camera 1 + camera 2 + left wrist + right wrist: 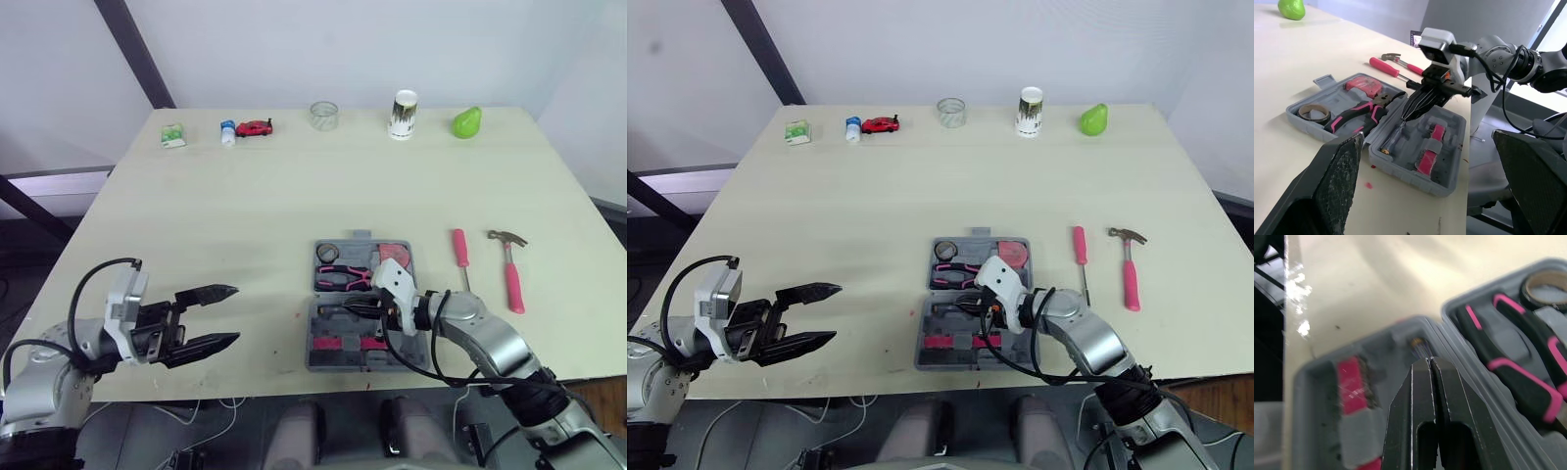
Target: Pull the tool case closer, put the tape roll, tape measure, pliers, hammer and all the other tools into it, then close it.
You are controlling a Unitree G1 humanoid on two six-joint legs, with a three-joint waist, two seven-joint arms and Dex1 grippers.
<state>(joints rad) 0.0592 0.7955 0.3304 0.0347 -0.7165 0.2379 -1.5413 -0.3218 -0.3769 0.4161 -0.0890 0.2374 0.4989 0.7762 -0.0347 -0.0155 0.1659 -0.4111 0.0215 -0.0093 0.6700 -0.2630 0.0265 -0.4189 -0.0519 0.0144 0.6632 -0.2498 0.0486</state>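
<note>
My right fingers (1430, 382) are pressed together over the near half of the open tool case (1455, 147); my left fingers (217, 292) hang wide. The hammer (511, 279), on the desk (294, 196) right of the case, looks stiff and head-heavy, so I'd grip the handle near the head.

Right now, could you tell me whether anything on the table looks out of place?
Only two tools: the screwdriver and hammer lie on the table right of the open case, not in it. Nothing looks spilled or damaged; the right gripper is shut over the case's near half.
</note>
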